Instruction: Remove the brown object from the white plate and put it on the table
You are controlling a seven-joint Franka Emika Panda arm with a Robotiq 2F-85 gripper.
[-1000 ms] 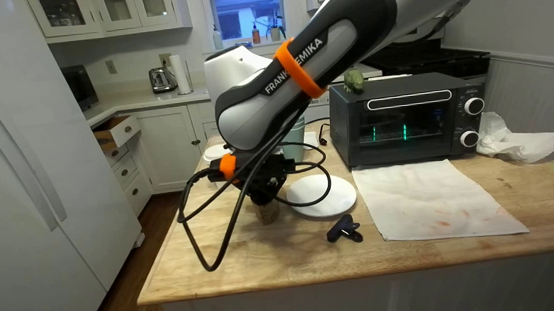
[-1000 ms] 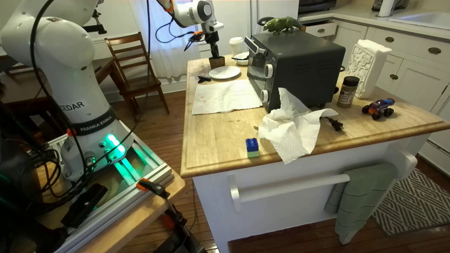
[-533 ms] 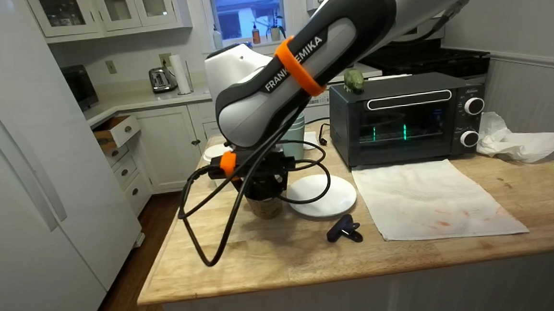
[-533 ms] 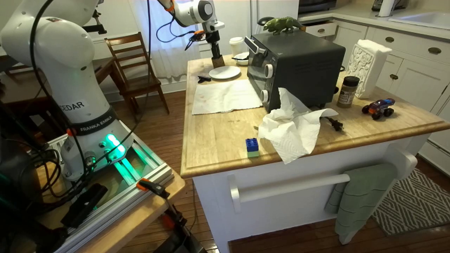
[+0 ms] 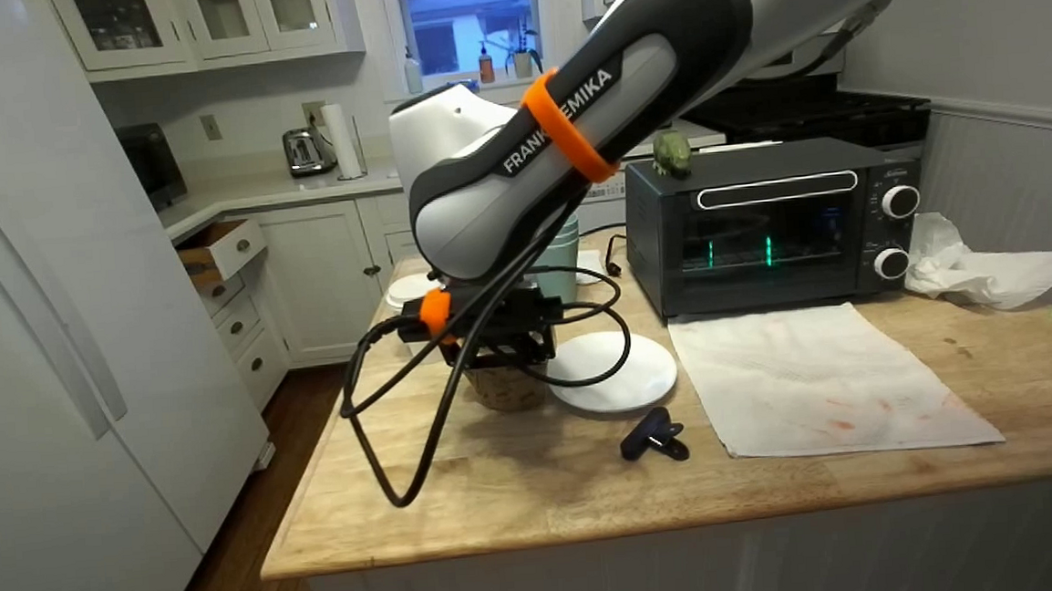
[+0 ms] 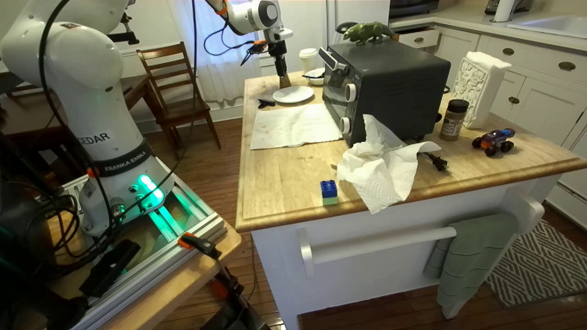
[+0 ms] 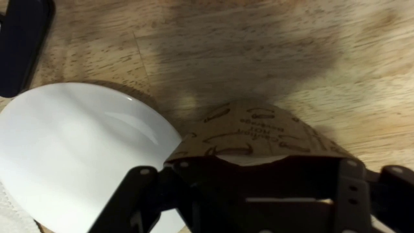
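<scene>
The brown object is a cardboard cup sleeve [image 7: 258, 129] with printed markings, beside the white plate [image 7: 74, 155] rather than on it. In both exterior views the sleeve [image 5: 509, 388] is at the table [image 5: 548, 504]; whether its lower edge rests flat is hard to tell. My gripper [image 7: 267, 164] is directly above, its jaws spread wide. The fingers [image 7: 353, 191] seem to be inside the sleeve's rim, which is stretched into a flat oval around them. Dark shadow hides the sleeve's interior. The white plate [image 6: 293, 95] sits close by.
A dark clip [image 5: 653, 434] lies near the plate. A pale paper towel [image 5: 832, 377] and a black toaster oven [image 5: 768, 226] are farther along the table. A white lidded cup [image 6: 308, 59] and a small white bowl [image 6: 315, 76] stand behind the sleeve.
My gripper has gone from nearly shut to wide. The sleeve has turned from narrow to broad in an exterior view, narrower in the opposite one, shifting slightly. Plate and clip stay put.
</scene>
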